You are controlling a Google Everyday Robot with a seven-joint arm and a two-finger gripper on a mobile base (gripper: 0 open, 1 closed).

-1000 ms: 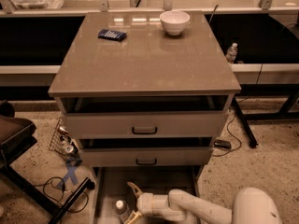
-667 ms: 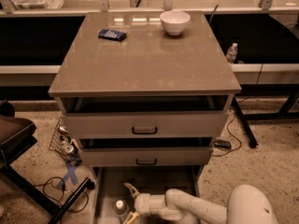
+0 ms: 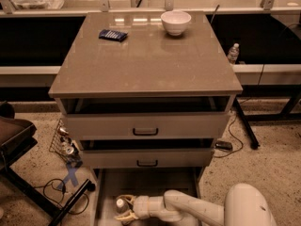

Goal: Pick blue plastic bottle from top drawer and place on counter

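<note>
The blue plastic bottle (image 3: 121, 204) stands in the pulled-out lowest drawer (image 3: 155, 182), a long pale-grey tray at the bottom of the view; its white cap shows. My gripper (image 3: 124, 208) reaches in from the right on its white arm. It is open, with one finger on each side of the bottle. The fingers hide most of the bottle's body. The glossy grey-brown counter (image 3: 146, 60) tops the cabinet above.
A white bowl (image 3: 176, 21) and a dark blue packet (image 3: 113, 35) lie at the counter's back. Two grey drawer fronts (image 3: 146, 126) stand slightly open. A small clear bottle (image 3: 233, 53) sits on the right ledge. A dark chair (image 3: 14, 135) and cables lie on the floor at left.
My gripper has moved left along the drawer floor, from beside the bottle to straddling it. The bottle has hardly moved.
</note>
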